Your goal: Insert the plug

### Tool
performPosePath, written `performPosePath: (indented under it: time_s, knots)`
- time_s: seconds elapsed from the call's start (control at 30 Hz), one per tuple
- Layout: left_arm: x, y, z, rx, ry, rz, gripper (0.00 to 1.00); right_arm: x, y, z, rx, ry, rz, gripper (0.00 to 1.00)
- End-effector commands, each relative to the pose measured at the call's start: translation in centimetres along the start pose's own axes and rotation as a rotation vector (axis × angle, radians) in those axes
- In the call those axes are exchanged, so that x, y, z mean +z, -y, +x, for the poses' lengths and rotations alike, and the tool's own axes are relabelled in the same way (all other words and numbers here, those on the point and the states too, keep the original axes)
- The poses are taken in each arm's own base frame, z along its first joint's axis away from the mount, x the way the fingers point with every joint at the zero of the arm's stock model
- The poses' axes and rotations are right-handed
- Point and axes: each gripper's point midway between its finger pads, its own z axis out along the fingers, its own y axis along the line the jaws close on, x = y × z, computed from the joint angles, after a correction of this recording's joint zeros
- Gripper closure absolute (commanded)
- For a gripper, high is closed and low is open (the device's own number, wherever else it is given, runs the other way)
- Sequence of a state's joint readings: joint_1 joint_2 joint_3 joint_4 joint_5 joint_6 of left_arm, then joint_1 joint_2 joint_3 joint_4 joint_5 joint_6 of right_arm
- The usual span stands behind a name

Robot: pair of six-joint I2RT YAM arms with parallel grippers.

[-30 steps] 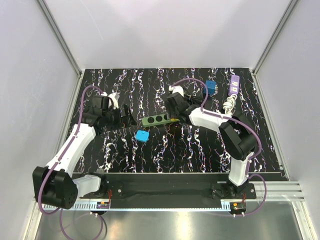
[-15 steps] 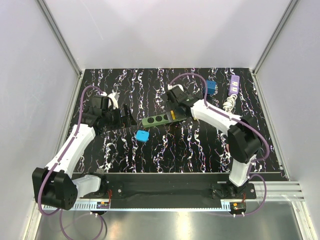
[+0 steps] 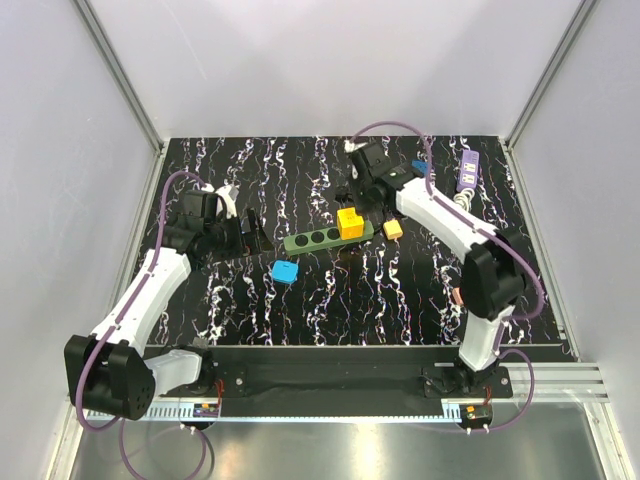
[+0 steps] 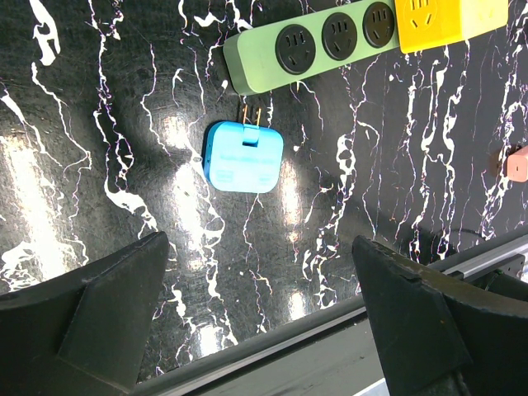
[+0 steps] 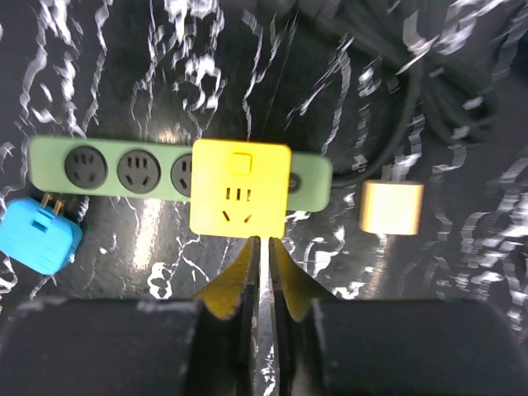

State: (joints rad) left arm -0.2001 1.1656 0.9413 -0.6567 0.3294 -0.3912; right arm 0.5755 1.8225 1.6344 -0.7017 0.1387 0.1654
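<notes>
Plug position is read most clearly from the top view: the yellow plug (image 3: 350,222) is set on the right end of the green power strip (image 3: 315,240), near the middle of the table (image 3: 400,300). How deep it is seated cannot be told. The strip's long axis is laid roughly left to right, with the right end turned slightly toward the far wall. The yellow plug is squared to that axis and its socket face is turned upward. In the right wrist view it (image 5: 240,188) is seen as a blocky square wider than the strip (image 5: 115,169), with a small square button on the far side and five slots on the near side. Three round sockets are left uncovered to its left.

The right gripper (image 5: 261,247) is held above the near edge of the yellow plug, its fingers drawn almost together with nothing between them. The left gripper (image 4: 260,243) is spread wide and is kept apart from the strip's left end.

A blue plug (image 4: 243,155) is laid just beside the strip's near left corner, prongs pointed at it. A tan plug (image 5: 392,207) is laid just off the right end. A purple strip (image 3: 466,170) is placed by the far right edge. Bare tabletop is left along the near side.
</notes>
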Motion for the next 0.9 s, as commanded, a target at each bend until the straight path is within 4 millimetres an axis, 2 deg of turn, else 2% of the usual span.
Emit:
performPosePath:
  time_s: [0.0,0.03,0.13,0.3,0.33,0.43,0.57,0.7,0.73,0.77,0.83,0.87]
  knots:
    - [-0.6,0.6,-1.1,0.038,0.058,0.015,0.01,3.1,-2.0,4.8,-0.008,-0.159,-0.103,0.88]
    - [-0.6,0.6,-1.1,0.042,0.059,0.019,0.01,4.2,-1.8,6.2,-0.007,-0.187,-0.097,0.89]
    - [-0.7,0.5,-1.1,0.044,0.062,0.015,0.01,4.9,-1.3,7.3,-0.017,-0.212,-0.071,0.9]
    - [-0.4,0.4,-1.0,0.042,0.052,0.009,0.01,3.1,-0.9,4.9,-0.042,-0.142,-0.058,0.9]
    - [-0.3,0.3,-1.0,0.039,0.049,0.006,0.01,2.2,-1.0,3.6,-0.047,-0.117,-0.061,0.91]
    - [-0.2,0.1,-1.0,0.039,0.048,-0.004,0.01,0.7,-1.1,1.7,-0.061,-0.086,-0.066,0.9]
    - [0.2,-0.5,-1.2,0.024,0.048,-0.034,0.01,-1.4,-1.7,0.4,-0.025,-0.056,-0.1,0.85]
    - [1.3,-0.7,-0.8,0.021,0.002,-0.043,0.01,-4.0,-2.3,0.5,0.042,-0.03,-0.139,0.63]
    - [1.9,-1.3,-0.8,0.024,-0.013,-0.081,0.01,-5.1,-2.7,1.0,0.07,-0.014,-0.172,0.56]
    - [2.3,-1.1,-0.2,0.042,-0.038,-0.098,0.01,-5.7,-3.0,1.4,0.08,-0.008,-0.198,0.44]
    - [3.6,-1.5,0.5,0.053,-0.084,-0.147,0.02,-7.4,-3.0,2.2,0.102,0.038,-0.235,0.34]
    - [4.1,-1.0,1.4,0.065,-0.119,-0.152,0.02,-8.0,-3.1,2.5,0.107,0.054,-0.252,0.27]
